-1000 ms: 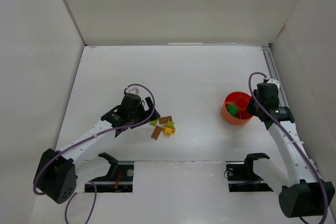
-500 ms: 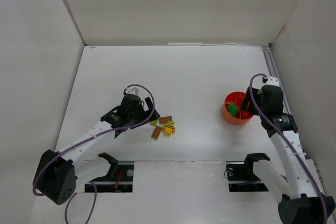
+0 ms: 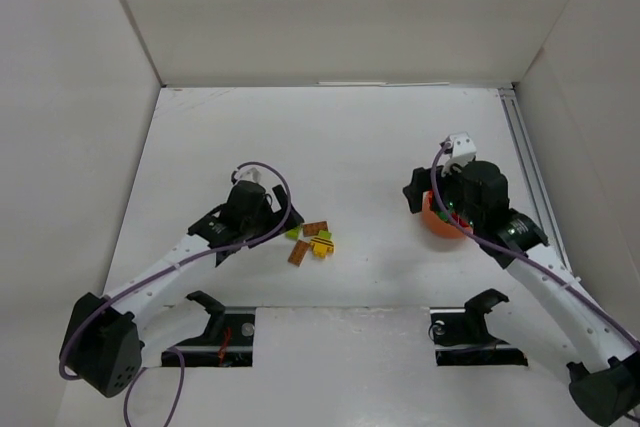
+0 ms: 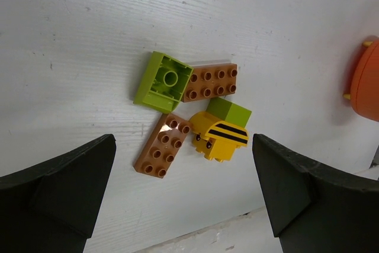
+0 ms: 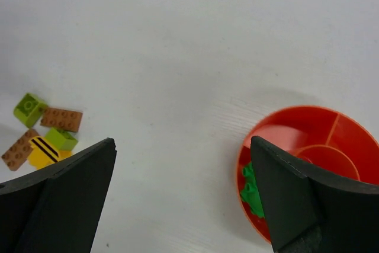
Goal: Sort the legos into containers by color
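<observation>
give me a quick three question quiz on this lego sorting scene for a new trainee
1. True or false: the yellow striped lego lies inside the bowl.
2. How many orange-brown plates lie loose outside the bowl? A) one B) two C) four
3. Fill the gap: in the right wrist view, the legos inside the bowl are ___ in colour.

Key: 1 false; 2 B; 3 green
</observation>
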